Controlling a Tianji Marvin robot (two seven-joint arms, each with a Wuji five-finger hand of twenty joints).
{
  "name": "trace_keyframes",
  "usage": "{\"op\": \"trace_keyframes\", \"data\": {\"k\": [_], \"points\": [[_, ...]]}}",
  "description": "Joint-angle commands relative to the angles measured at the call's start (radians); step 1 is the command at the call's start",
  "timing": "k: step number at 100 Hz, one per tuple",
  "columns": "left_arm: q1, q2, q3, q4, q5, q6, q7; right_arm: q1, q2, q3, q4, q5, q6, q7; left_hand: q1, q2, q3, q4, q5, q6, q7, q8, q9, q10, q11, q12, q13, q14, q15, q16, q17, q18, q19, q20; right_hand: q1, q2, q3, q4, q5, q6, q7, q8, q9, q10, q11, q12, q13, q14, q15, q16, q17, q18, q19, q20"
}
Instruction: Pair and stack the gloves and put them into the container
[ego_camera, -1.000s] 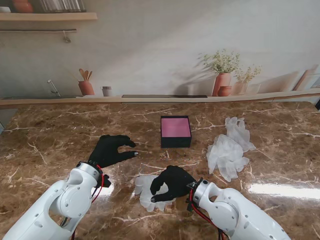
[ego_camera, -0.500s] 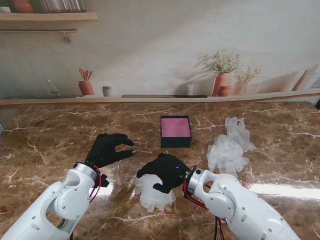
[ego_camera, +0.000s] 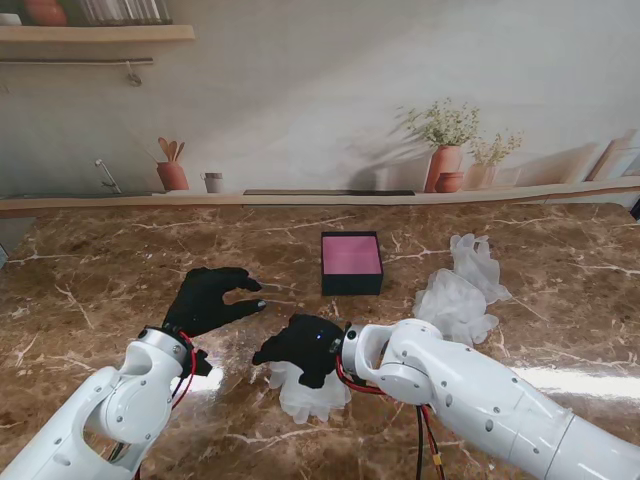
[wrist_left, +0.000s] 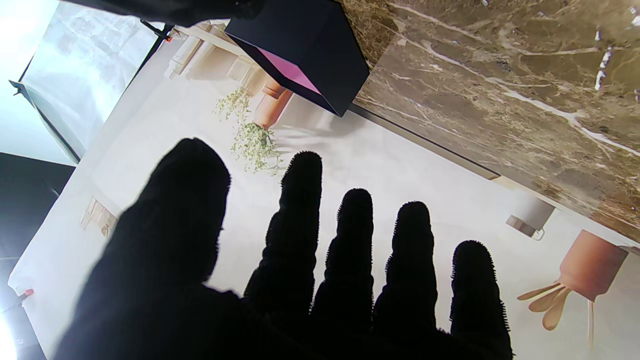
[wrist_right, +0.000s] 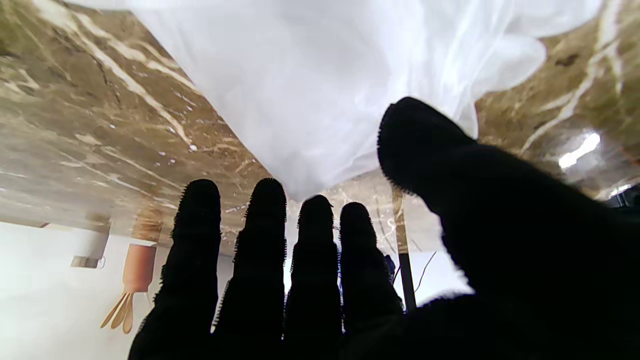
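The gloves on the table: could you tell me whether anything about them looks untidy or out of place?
The gloves on the right lie in a crumpled heap, not paired. One glove lies flat under the right robot hand. The container sits upright.

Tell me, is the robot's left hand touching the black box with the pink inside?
Apart. The stand view shows bare marble table between the left hand and the black box.
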Motion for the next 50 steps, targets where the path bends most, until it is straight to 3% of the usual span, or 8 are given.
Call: {"op": "trace_keyframes", "data": {"k": [1,21,29,38,46,50], "points": [[0.008,-0.001,0.001,-0.002,-0.003,0.001,0.003,0.008,-0.003,-0.004,0.026,0.005,0.015,0.022,-0.005,0.044,-0.034,0.034,0.004,-0.025,-0.006,0.014,0.012,-0.015,-0.017,-0.008,0.025,-0.029,-0.032,-0.009,-0.022,0.009,-0.034,0.016,-0.006,-0.025,-0.005,0.019,-0.020,0.027,0.023,0.033,0.014,0.006,0.015,0.005,-0.026,-0.005,0.007,-0.008,0.000,-0.012,0.001,0.030],[0.011,-0.001,0.003,-0.006,-0.009,0.004,0.000,0.061,-0.019,-0.099,0.104,-0.017,0.038,-0.084,-0.001,0.048,-0.038,0.035,0.006,-0.026,-0.006,0.015,0.014,-0.014,-0.017,-0.008,0.028,-0.028,-0.031,-0.008,-0.023,0.012,-0.036,0.019,-0.027,-0.067,-0.019,0.004,0.064,-0.023,0.100,0.119,0.120,-0.032,0.103,0.092,0.017,-0.015,0.048,0.019,0.023,-0.015,0.020,0.049],[0.011,-0.001,0.004,-0.006,-0.011,0.004,0.000,0.079,-0.028,-0.131,0.138,-0.023,0.044,-0.133,-0.002,0.050,-0.040,0.035,0.006,-0.027,-0.006,0.015,0.015,-0.014,-0.017,-0.008,0.028,-0.030,-0.031,-0.008,-0.023,0.013,-0.038,0.020,-0.025,-0.084,-0.005,-0.002,0.083,-0.036,0.093,0.151,0.174,-0.061,0.198,0.207,0.060,-0.023,0.101,0.066,0.035,-0.016,0.037,0.055],[0.011,-0.001,0.004,-0.005,-0.011,0.003,0.000,0.089,-0.035,-0.152,0.164,-0.032,0.051,-0.179,0.000,0.051,-0.042,0.035,0.006,-0.028,-0.005,0.016,0.015,-0.014,-0.018,-0.008,0.029,-0.028,-0.031,-0.008,-0.023,0.016,-0.037,0.023,-0.021,-0.100,0.006,-0.007,0.063,-0.006,-0.025,0.090,0.231,-0.120,0.331,0.360,0.112,-0.032,0.191,0.151,0.052,-0.013,0.051,0.053],[0.011,-0.001,0.003,-0.006,-0.011,0.004,-0.001,0.090,-0.036,-0.160,0.170,-0.045,0.067,-0.200,0.002,0.052,-0.043,0.036,0.008,-0.027,-0.005,0.016,0.015,-0.013,-0.018,-0.008,0.029,-0.029,-0.032,-0.008,-0.023,0.016,-0.037,0.025,-0.025,-0.115,0.009,-0.013,0.113,-0.033,-0.039,0.052,0.316,-0.157,0.424,0.444,0.147,-0.037,0.275,0.220,0.063,-0.006,0.058,0.045],[0.011,-0.001,0.003,-0.006,-0.012,0.005,-0.001,0.088,-0.034,-0.159,0.166,-0.053,0.077,-0.201,0.002,0.053,-0.044,0.036,0.009,-0.027,-0.005,0.016,0.015,-0.014,-0.019,-0.008,0.029,-0.027,-0.032,-0.008,-0.022,0.016,-0.037,0.025,-0.009,-0.137,-0.009,-0.101,0.167,-0.057,0.010,0.025,0.374,-0.163,0.431,0.564,0.153,-0.041,0.313,0.263,0.065,-0.004,0.064,0.035]]}}
